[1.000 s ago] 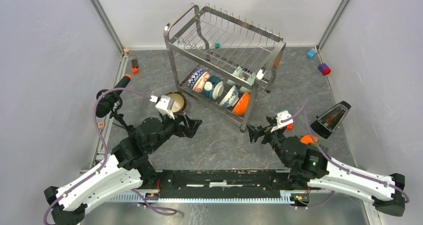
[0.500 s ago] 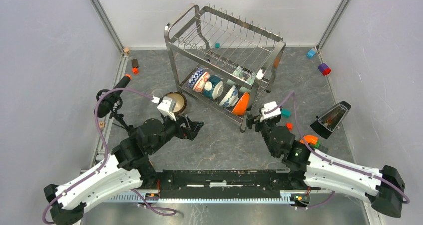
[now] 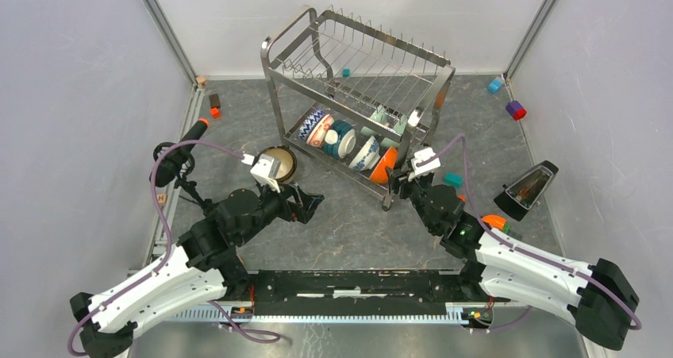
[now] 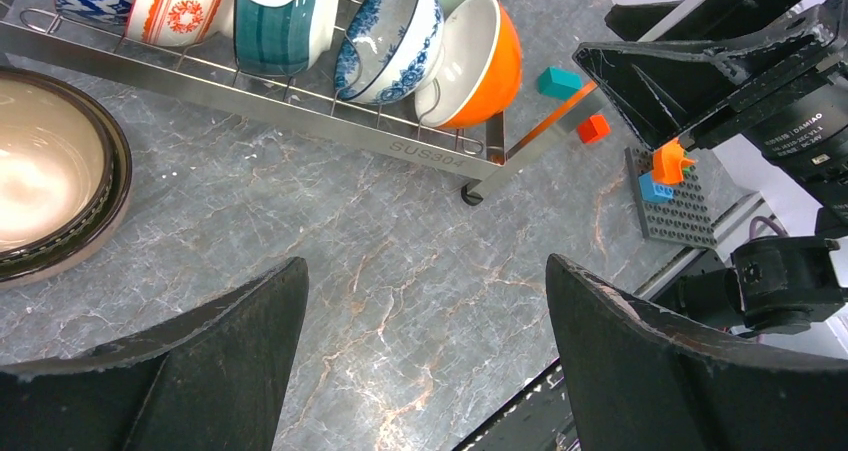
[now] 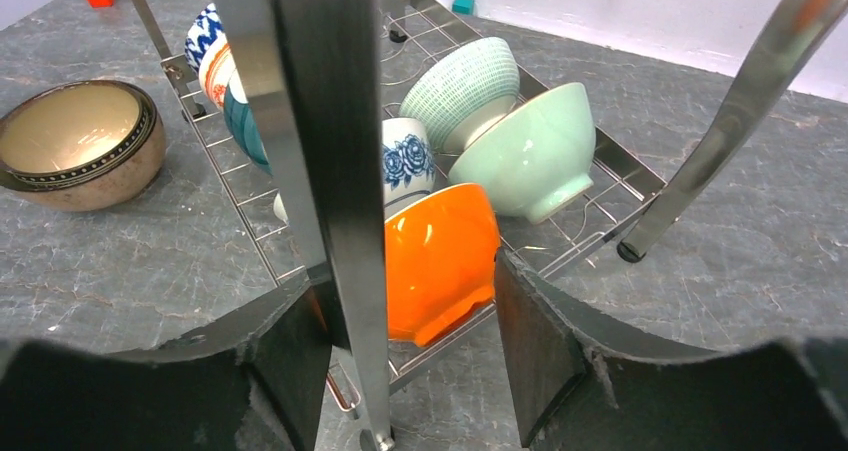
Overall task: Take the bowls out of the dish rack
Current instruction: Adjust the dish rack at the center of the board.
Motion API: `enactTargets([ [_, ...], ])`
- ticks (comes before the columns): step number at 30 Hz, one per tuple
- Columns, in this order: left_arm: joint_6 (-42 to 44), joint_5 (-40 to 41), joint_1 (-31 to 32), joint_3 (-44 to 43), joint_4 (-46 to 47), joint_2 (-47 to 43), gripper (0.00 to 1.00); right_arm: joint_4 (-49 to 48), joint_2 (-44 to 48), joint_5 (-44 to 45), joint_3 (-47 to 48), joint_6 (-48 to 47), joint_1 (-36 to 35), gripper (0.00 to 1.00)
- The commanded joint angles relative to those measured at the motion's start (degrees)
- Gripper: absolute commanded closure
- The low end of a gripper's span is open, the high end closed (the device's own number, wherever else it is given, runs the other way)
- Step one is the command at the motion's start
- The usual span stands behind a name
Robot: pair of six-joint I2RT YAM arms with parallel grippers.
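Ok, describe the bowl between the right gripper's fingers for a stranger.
Find the dish rack, then its lower tier. The bowl at the row's end nearest the right gripper is plain orange outside, white inside, unlike the blue-patterned bowl and pale green bowl beside it.

Left hand [image 3: 306, 202] raised, jaws wide; right hand [image 3: 401, 182] extended forward, jaws apart.

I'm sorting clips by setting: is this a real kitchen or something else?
Probably a lab test cell, not a kitchen: plain grey walls enclose a stone-patterned tabletop with a dish rack and scattered toy blocks.
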State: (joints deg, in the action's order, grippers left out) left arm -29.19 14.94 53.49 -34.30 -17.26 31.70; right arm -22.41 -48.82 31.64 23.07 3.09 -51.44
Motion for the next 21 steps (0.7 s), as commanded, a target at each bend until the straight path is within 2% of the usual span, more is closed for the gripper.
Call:
enactTargets([
  [1, 3.0, 1.1, 0.4, -0.5, 1.7, 0.3, 0.06, -3.8, -1.0, -0.8, 2.2, 1.1, 1.9, 0.41],
  [4, 3.0, 1.2, 0.3, -0.5, 1.6, 0.5, 0.06, -4.5, -1.6, -1.6, 1.9, 2.1, 2.4, 0.49],
  [9, 2.6, 1.6, 0.4, -0.1, 1.7, 0.4, 0.06, -5.5, -2.9, -2.1, 1.5, 3.0, 2.6, 0.58],
  [15, 2.6, 1.7, 0.3, -0.1, 1.7, 0.3, 0.06, -6.3, -4.6, -1.2, 1.6, 5.1, 2.9, 0.65],
  [21, 2.6, 1.8, 0.4, -0.5, 1.7, 0.7, 0.06, -5.1, -6.5, -0.5, 2.5, 6.3, 3.2, 0.67],
])
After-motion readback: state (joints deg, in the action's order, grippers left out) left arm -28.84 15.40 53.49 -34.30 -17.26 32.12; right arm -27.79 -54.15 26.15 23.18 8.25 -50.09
